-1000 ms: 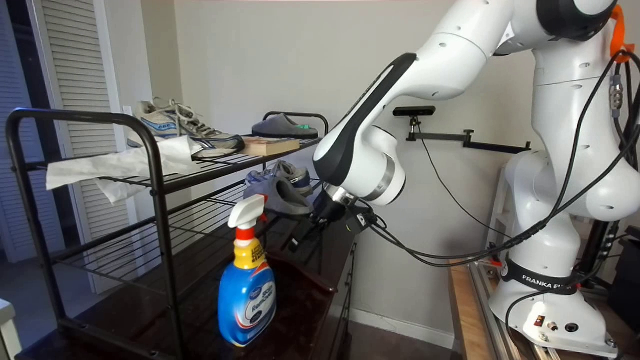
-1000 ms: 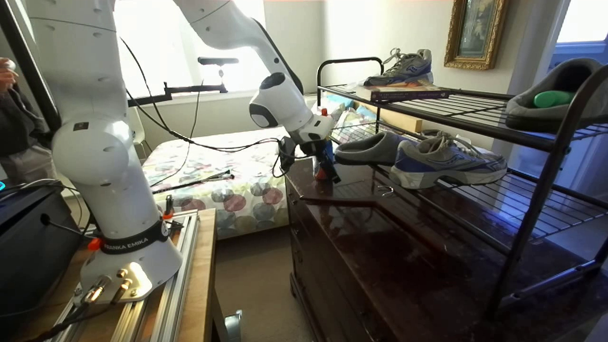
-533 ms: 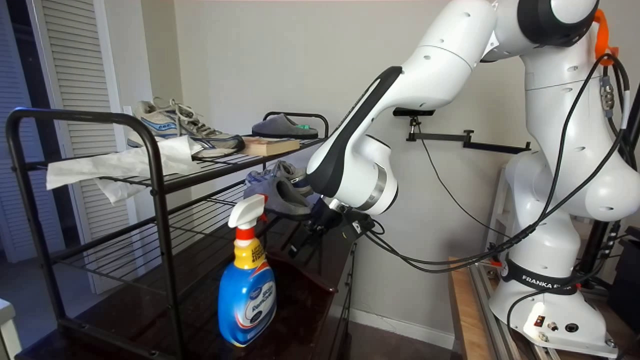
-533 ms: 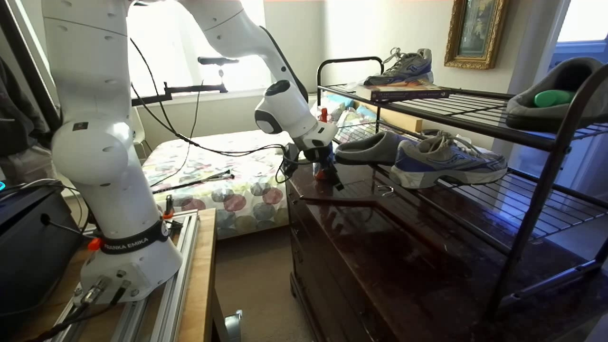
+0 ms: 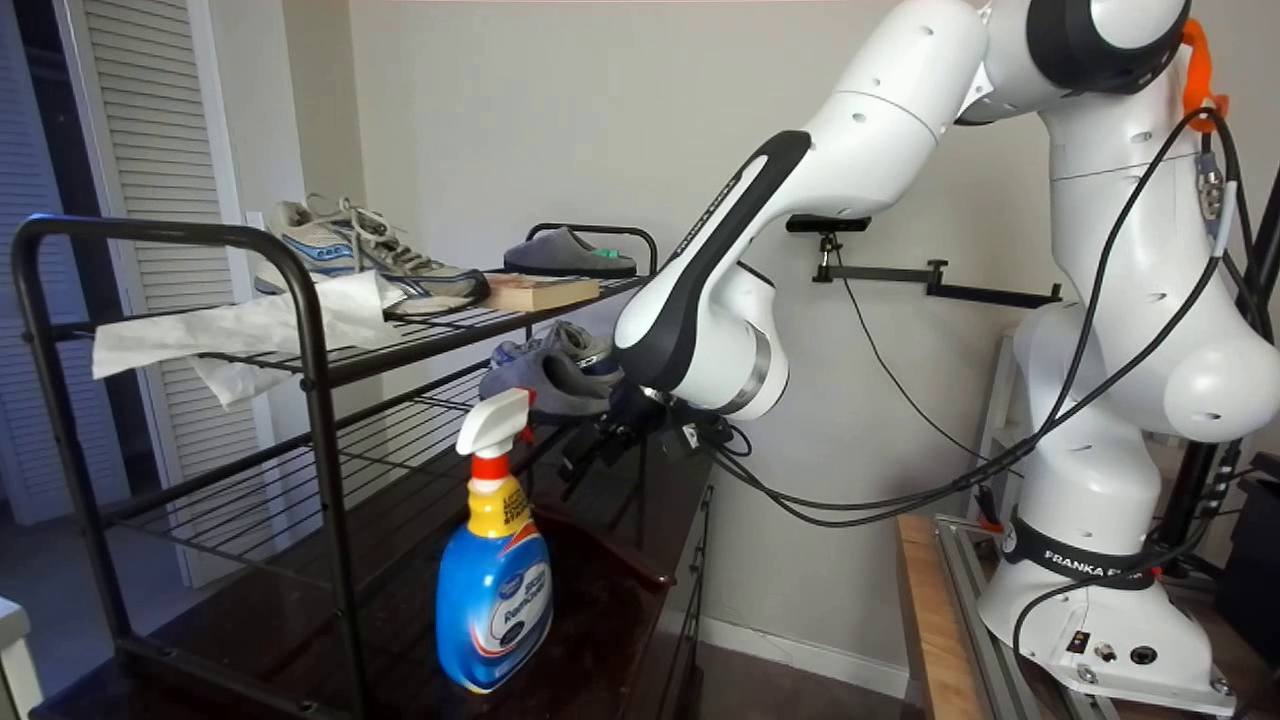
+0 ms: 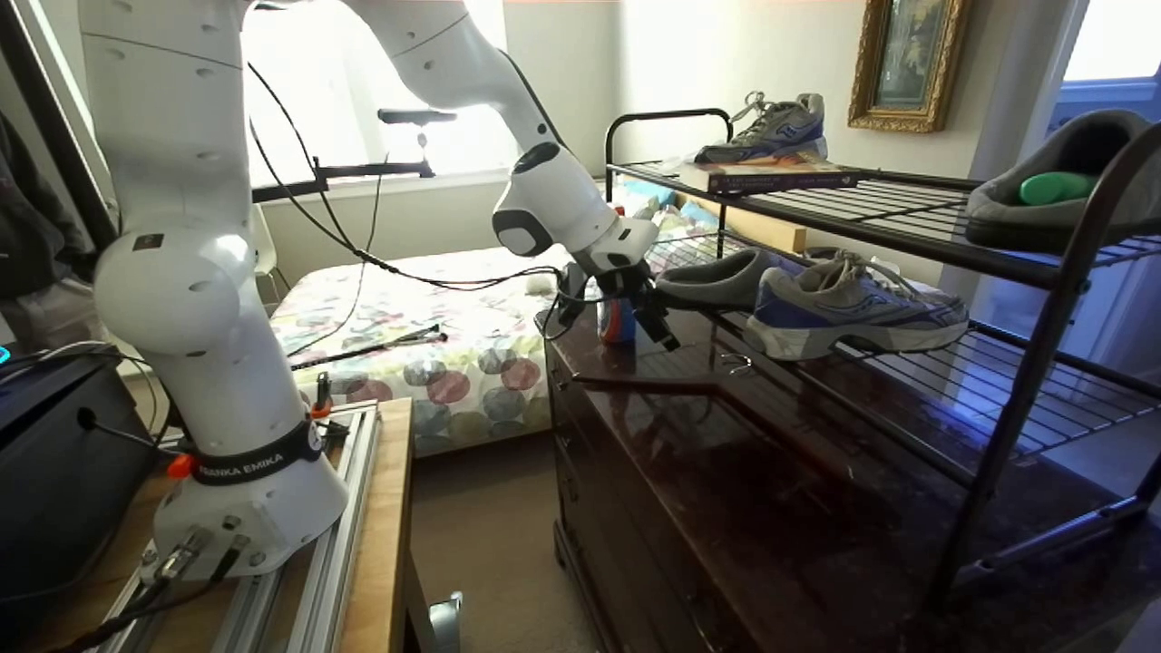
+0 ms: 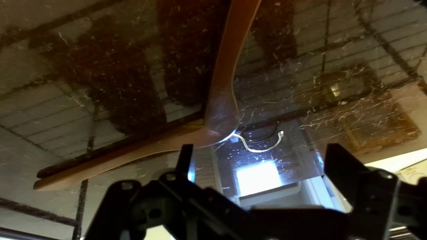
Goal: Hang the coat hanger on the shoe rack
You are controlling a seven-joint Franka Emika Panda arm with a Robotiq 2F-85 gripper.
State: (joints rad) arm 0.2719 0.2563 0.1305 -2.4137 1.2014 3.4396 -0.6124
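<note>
The gripper [image 7: 260,148] was held tipped down above the cabinet top [image 6: 771,526], beside the shoe rack [image 6: 1020,399], its fingers [image 7: 184,161] parted wide. Behind it the arm [image 5: 860,150] was arched over from a base [image 5: 1130,610] mounted well apart from the rack. Lower on the rack, a grey slipper [image 6: 717,290] was seen near the gripper; contact could not be told. Just beside the rack, the coat hanger [image 7: 218,110] was seen lying on the cabinet top, its hook [image 7: 257,150] turned rackward.

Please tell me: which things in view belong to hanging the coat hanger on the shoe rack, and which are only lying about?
For the job:
coat hanger
shoe rack
gripper

Just lying about:
spray bottle (standing)
book
grey slippers
sports shoes
white paper or cloth
</note>
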